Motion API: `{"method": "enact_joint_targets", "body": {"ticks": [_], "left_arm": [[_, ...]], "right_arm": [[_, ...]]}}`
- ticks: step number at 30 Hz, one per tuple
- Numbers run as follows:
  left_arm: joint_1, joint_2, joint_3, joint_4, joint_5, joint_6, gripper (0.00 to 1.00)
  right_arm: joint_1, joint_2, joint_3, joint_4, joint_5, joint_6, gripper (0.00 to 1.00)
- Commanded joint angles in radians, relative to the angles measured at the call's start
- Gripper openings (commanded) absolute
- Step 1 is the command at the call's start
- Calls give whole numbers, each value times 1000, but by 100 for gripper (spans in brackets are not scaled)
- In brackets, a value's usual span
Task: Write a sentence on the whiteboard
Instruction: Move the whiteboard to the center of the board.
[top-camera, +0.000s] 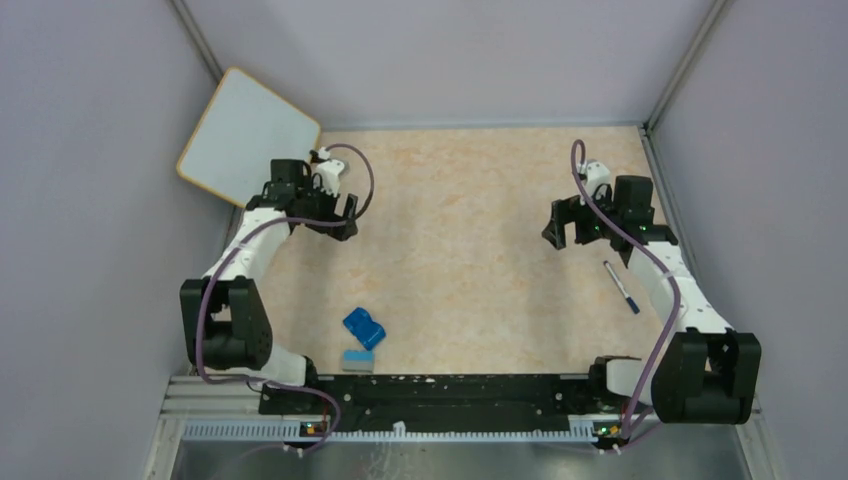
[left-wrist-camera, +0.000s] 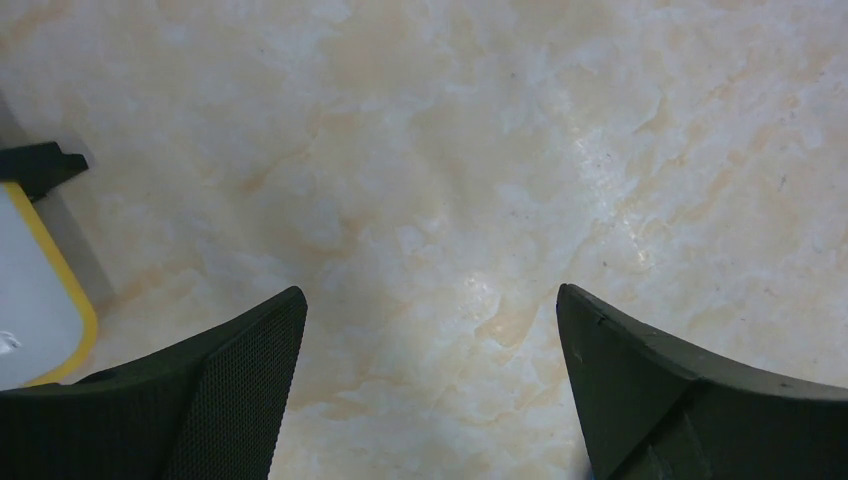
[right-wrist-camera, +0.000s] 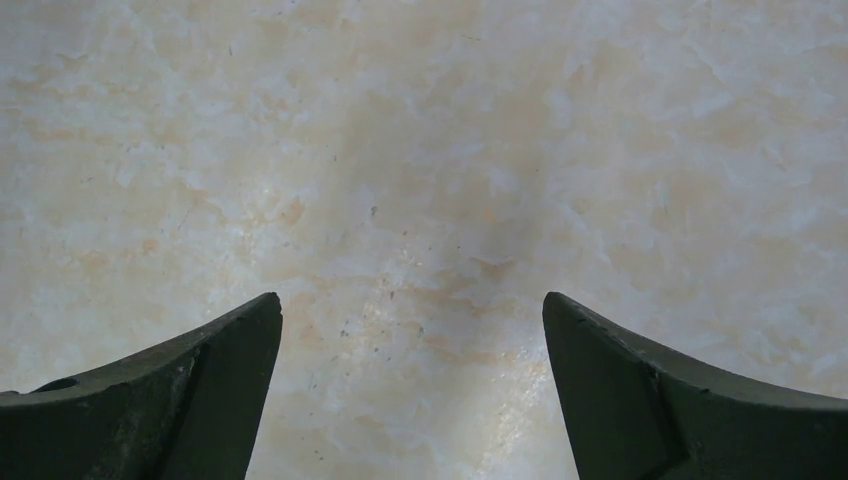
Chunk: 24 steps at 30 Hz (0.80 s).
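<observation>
whiteboard (top-camera: 245, 135): top view, far-left corner, propped aslant against the left wall, turned so its corners sit like a diamond, face blank
sentence: none that i can see on the board; by my judgement the writing has not begun
left gripper (top-camera: 343, 222): top view, jaws spread with nothing between them, over the table (top-camera: 460, 260) just near-right of the board's lower corner
right gripper (top-camera: 566, 235): top view, jaws spread and empty, over the right half, well apart from the board
marker (top-camera: 621, 287): top view, flat on the table beside the right forearm, to the right of the right gripper and nearer the bases; long axis runs roughly far-to-near with a slight slant
blue eraser (top-camera: 364, 328): top view, near-left of centre, a small pale block (top-camera: 357, 361) just beside it
key relation: the board is nearer the left arm and the marker nearer the right, so the pick likely falls to the right gripper, which would have to span the marker's long axis
left wrist view: both fingers (left-wrist-camera: 240, 390) wide apart over bare table; the board's yellow-rimmed corner (left-wrist-camera: 25, 270) shows at the left edge, a black piece just beyond it, perhaps a clip
right wrist view: fingers (right-wrist-camera: 660, 400) wide apart, only bare table between them; neither marker nor board in sight
</observation>
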<state>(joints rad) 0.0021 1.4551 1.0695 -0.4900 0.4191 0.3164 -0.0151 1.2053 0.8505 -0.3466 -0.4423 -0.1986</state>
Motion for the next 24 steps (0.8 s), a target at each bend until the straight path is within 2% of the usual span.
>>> {"method": "enact_joint_targets", "body": {"ticks": [1,5,11,19,24], "left_arm": [[2,114,178,-100,-52,201,99],[3,248,368,-259,-74,416,99],[3,417,564,-350,-232,686,99],[3,508,607,-347,-333,1018,99],[3,586,661,-419,-346,1162,93]], "right_arm": [[1,11,86,-66,-93,-30,99],[1,0,89,-79,-134,-49,99],[1,-5,84,-91,-156,-66,99],[1,3,87,-104,-183,-76,99],[2,4,81,-107,-189,-80,99]]}}
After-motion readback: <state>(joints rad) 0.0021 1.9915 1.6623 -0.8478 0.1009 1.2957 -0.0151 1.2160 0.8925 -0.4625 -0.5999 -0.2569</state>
